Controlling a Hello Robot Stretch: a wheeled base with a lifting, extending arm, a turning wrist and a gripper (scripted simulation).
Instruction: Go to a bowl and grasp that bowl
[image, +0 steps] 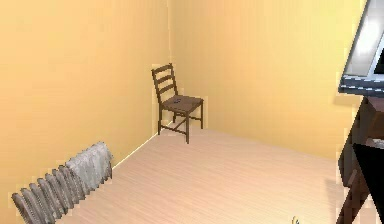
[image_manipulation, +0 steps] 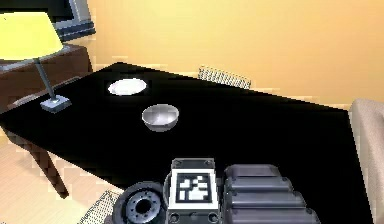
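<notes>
One grey bowl on black table, white dish near; gripper state, load: cannot tell.

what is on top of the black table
A yellow-shaded lamp, a white plate and a grey bowl. The robot's dark parts cover the table's near edge.
</notes>
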